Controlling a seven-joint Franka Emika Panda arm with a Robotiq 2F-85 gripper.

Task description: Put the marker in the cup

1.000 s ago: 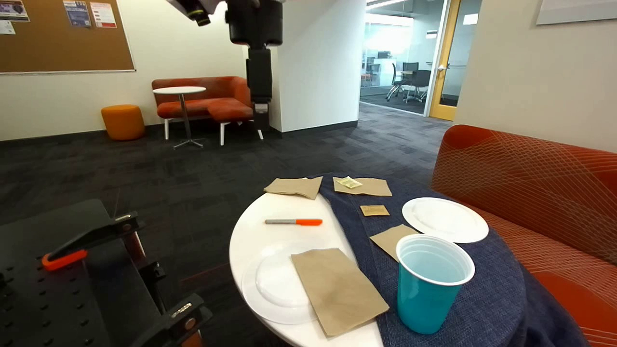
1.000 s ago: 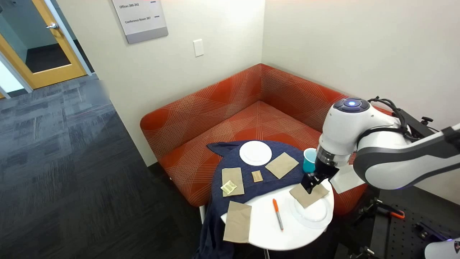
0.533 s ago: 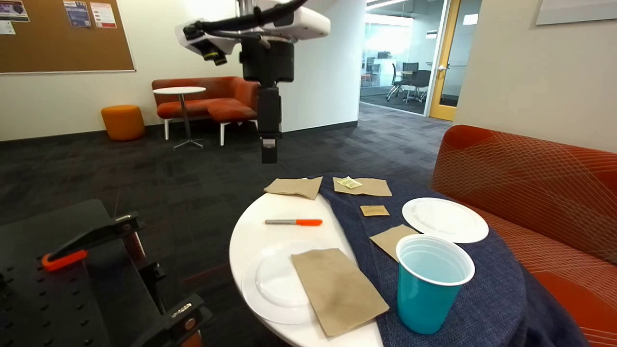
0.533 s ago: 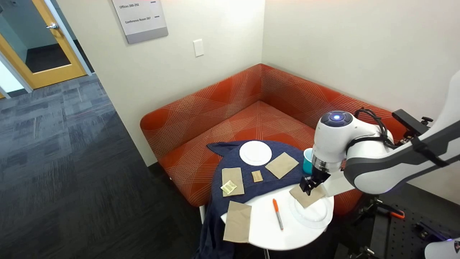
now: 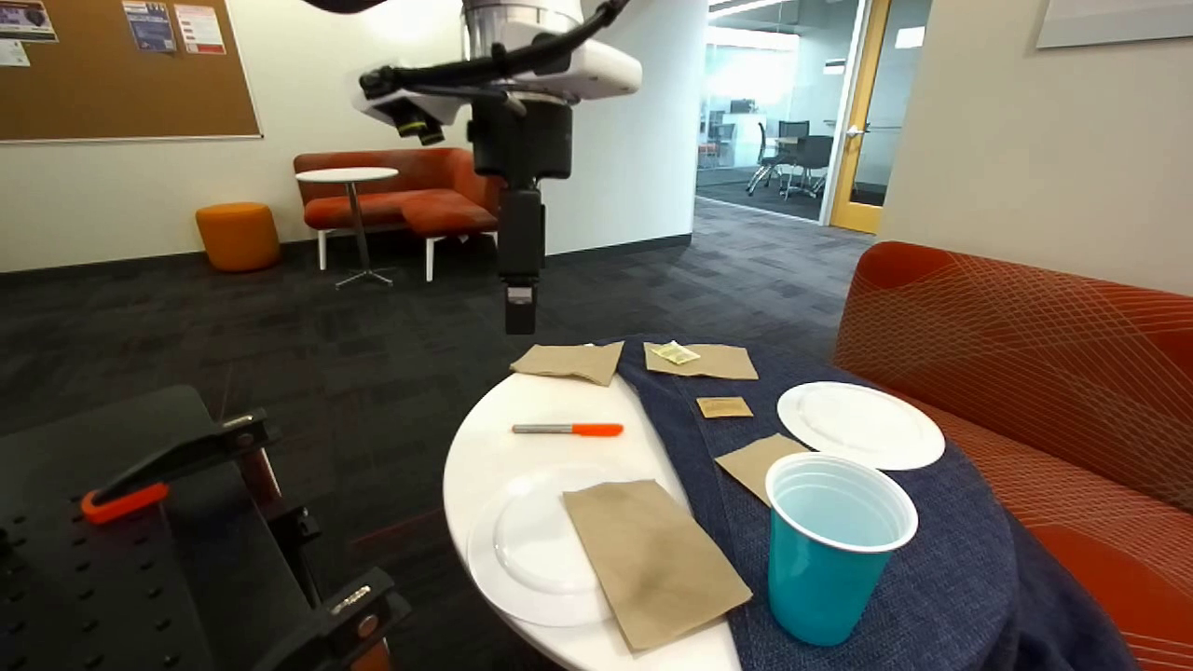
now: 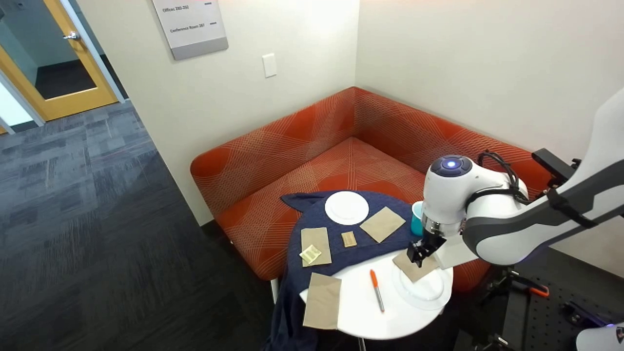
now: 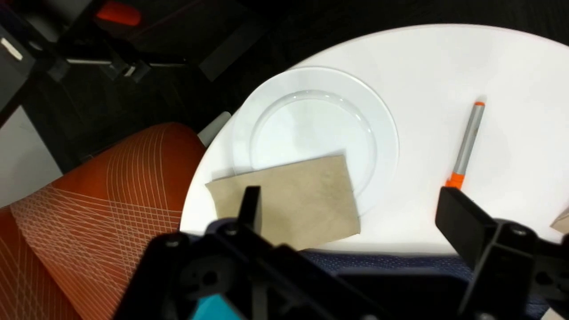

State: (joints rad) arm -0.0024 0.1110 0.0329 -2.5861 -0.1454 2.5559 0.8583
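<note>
The marker, grey with an orange cap, lies on the bare white part of the round table. It also shows in an exterior view and in the wrist view, where the right finger hides its cap end. The teal cup stands upright on the navy cloth. It is partly behind the arm in an exterior view, and only a teal corner shows in the wrist view. My gripper is open and empty, with wide-apart fingers pointing down. It hangs in the air above the table.
A clear plate with a brown napkin lies near the marker. A white plate, more napkins and small packets lie on the table. The red sofa borders it. A black cart holds an orange-handled tool.
My gripper has come down and shifted slightly toward the table's middle, mostly in the first half second. The marker and the cup have not moved.
</note>
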